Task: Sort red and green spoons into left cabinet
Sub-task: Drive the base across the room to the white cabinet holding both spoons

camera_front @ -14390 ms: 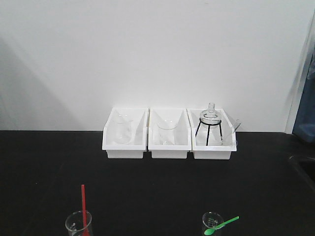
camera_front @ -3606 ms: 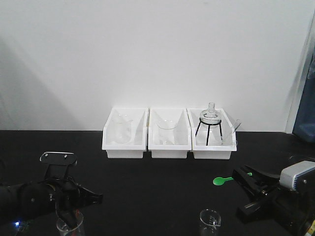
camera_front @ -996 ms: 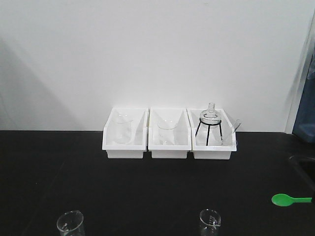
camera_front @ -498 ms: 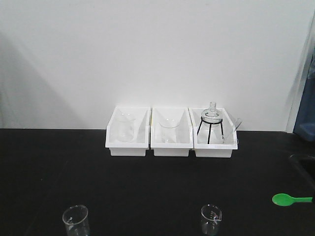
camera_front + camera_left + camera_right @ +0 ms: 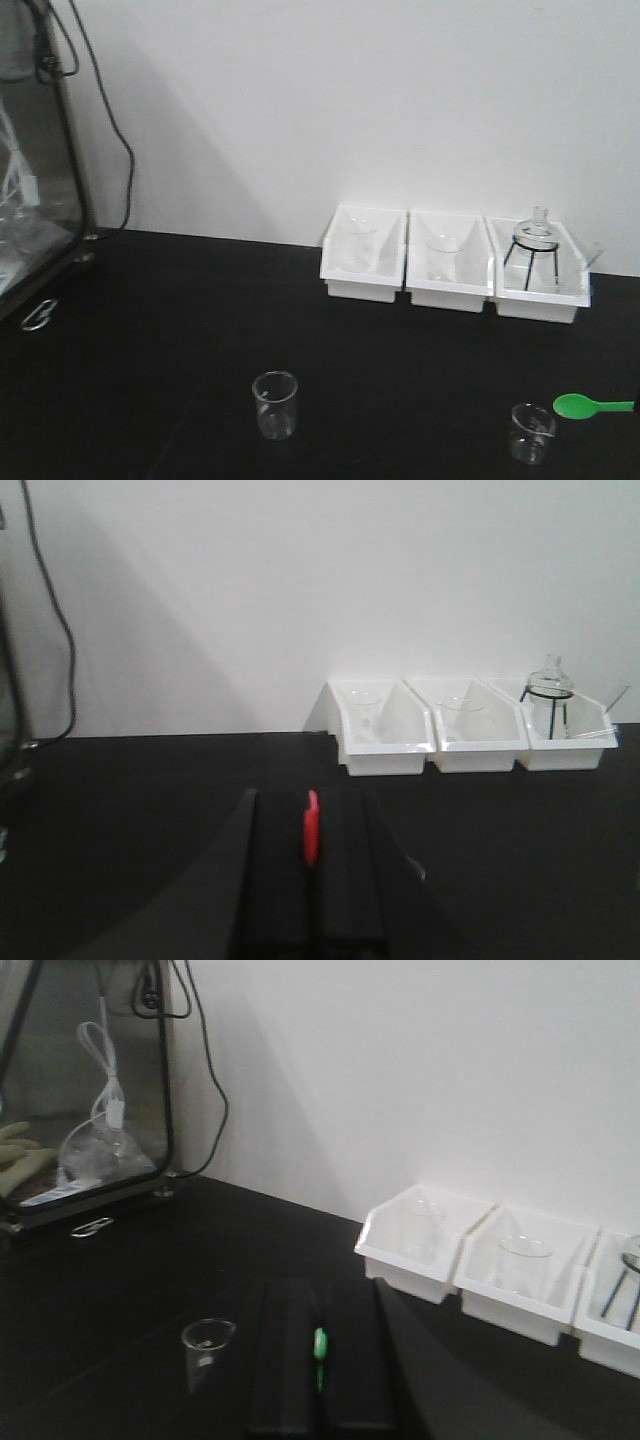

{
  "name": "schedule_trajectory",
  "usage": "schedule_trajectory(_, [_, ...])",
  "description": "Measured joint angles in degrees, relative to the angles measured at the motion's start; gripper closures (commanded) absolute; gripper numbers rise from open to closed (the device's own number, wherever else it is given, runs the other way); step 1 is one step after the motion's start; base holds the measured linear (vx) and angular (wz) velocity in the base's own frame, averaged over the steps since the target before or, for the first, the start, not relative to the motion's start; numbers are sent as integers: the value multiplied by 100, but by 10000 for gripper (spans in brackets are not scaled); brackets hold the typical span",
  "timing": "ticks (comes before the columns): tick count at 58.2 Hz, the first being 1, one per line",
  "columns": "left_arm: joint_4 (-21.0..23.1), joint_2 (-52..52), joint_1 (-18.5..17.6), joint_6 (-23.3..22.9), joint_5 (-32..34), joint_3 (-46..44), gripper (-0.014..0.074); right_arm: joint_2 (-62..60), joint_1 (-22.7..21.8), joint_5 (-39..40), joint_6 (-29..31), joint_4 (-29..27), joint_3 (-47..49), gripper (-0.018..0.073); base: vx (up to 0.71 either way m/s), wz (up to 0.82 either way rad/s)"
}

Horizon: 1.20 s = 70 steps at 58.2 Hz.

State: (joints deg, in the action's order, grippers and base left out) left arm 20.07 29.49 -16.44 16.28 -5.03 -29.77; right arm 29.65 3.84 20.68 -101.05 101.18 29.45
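Red spoon (image 5: 311,830) pinched in left gripper (image 5: 310,805) jaws, green spoon (image 5: 320,1348) pinched in right gripper (image 5: 318,1295) jaws; cabinet (image 5: 40,200) newly in view, well left of white bins (image 5: 455,290).

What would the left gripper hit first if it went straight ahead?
Probably nothing on the table. The left gripper, shut on the red spoon, aims just left of the leftmost white bin, so likely the wall. Depth is unclear; it might clip that bin's corner.
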Motion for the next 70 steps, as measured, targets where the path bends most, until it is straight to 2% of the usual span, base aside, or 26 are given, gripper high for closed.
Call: schedule_trajectory(70, [0,0,0,0,0,0,596,0,0,0,0,0,0,564,-13,54])
